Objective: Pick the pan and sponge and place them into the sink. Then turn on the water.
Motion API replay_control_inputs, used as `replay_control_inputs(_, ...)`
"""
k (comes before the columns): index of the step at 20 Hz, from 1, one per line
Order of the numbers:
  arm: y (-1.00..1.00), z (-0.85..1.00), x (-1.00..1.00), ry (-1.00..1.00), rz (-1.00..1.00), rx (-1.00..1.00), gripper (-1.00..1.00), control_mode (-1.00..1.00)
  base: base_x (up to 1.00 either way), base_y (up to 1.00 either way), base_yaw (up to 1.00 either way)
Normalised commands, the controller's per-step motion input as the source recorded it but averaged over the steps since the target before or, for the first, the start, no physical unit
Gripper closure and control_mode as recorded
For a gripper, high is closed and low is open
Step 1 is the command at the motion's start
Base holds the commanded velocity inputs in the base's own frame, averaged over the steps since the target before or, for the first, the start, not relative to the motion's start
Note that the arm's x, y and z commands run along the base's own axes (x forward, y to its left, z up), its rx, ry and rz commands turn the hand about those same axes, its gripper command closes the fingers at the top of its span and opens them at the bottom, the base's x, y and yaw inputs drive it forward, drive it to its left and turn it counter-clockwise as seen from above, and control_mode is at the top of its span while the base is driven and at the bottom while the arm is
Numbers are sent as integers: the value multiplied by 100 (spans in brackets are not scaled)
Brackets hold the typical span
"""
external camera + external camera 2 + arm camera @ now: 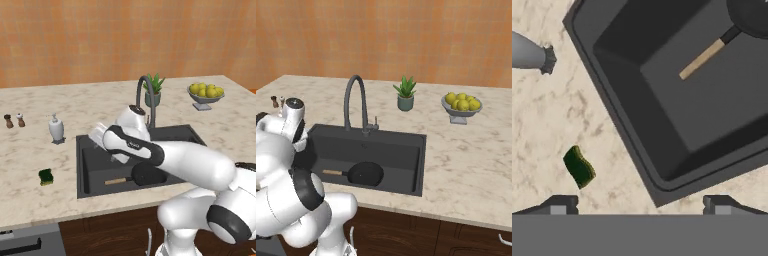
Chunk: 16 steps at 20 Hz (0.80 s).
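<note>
Pan (pixel 365 173) lying inside sink (pixel 406 145), wooden handle leftward, sponge (pixel 46 176) on table (pixel 30 155) beside basin, gripper (pixel 641 204) wide open, empty, above sink's corner.

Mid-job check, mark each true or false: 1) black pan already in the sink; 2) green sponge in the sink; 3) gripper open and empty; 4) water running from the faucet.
1) True: the small black frying pan with the wooden handle lies in the dark grey sink basin.
2) False: the green sponge sits on the marble counter, left of the basin.
3) True: the gripper is open, holding nothing.
4) False: no stream falls from the dark gooseneck faucet.
</note>
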Motion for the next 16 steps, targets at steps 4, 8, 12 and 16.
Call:
replay_control_inputs(4, 58, 1, -5, 26, 18, -18, -100, -100, 0, 0, 0)
replay_control_inputs(8, 29, -13, -26, -7, 11, -2, -100, -100, 0, 0, 0)
replay_control_inputs(12, 42, -38, -17, -22, 13, -3, -100, -100, 0, 0, 0)
replay_control_inputs(16, 42, -42, -15, -21, 12, -7, -100, -100, 0, 0, 0)
